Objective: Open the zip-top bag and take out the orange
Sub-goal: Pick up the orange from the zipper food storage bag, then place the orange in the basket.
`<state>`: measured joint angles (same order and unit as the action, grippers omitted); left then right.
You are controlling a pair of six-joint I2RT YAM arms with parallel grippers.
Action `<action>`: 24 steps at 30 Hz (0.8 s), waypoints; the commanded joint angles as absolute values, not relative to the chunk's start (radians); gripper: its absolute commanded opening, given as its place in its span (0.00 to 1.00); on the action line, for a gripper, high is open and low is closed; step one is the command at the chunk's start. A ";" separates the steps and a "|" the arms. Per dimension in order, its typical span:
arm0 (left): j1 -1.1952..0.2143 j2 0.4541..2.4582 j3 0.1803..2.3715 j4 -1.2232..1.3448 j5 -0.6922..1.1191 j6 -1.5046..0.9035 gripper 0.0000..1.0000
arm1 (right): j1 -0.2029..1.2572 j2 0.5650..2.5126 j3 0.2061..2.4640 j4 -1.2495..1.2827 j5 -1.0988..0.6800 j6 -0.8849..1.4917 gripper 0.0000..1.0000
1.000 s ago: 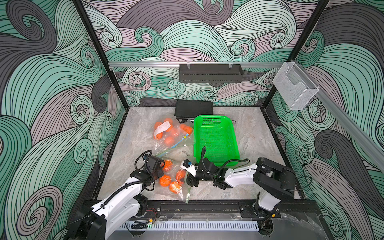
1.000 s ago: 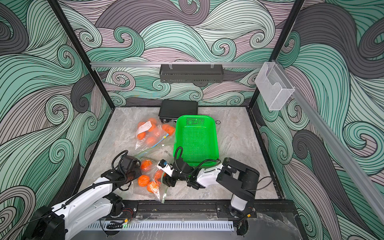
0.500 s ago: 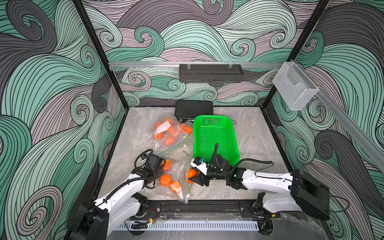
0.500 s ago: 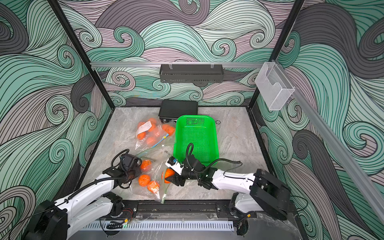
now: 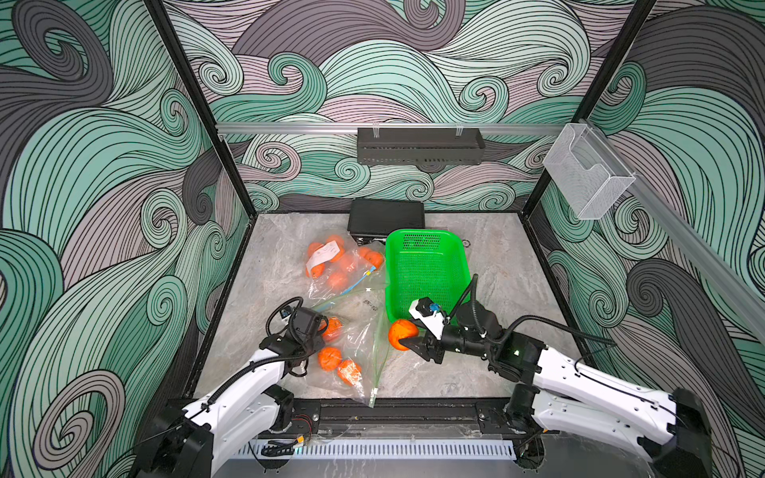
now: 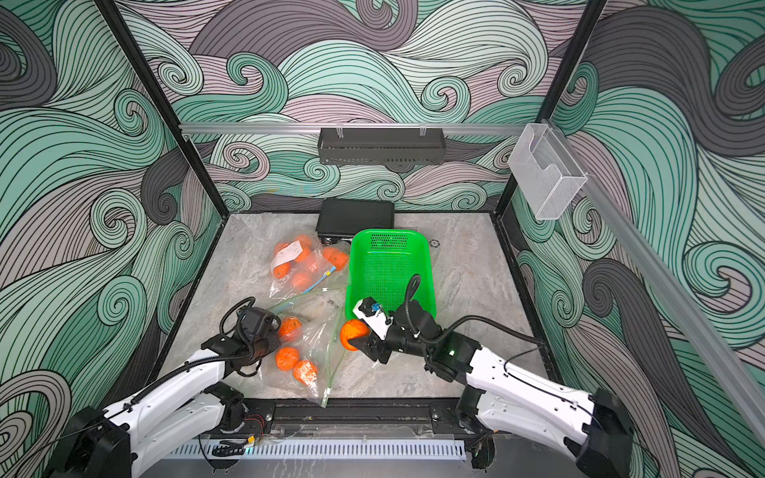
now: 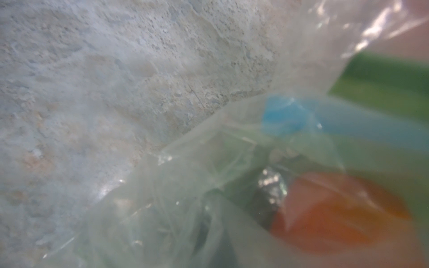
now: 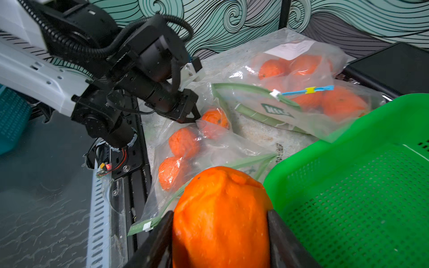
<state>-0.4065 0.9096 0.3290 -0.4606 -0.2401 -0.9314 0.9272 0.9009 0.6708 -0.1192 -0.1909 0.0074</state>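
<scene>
One orange (image 8: 220,215) sits clamped between right fingers (image 8: 283,236), outside the zip-top bag (image 8: 220,148) pinched by left fingers (image 8: 188,114).

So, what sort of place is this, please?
Most likely a robot test cell, not a home. Black metal frame posts hold walls printed with green swirls, two white robot arms stand at the front edge, and a green perforated plastic basket sits beside clear zip-top bags of oranges.
</scene>
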 commanded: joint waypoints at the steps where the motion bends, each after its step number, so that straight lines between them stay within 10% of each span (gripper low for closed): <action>1: -0.398 0.896 0.324 -0.482 -0.271 -0.940 0.00 | 0.845 0.953 0.769 -0.176 -0.166 -0.018 0.54; 24: -0.398 0.892 0.320 -0.471 -0.254 -0.919 0.00 | 0.453 1.797 1.235 0.095 -0.174 0.103 0.52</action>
<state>-0.4053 0.9047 0.3244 -0.4587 -0.2394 -0.9264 0.4496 1.7515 1.1957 0.0132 -0.1955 0.0849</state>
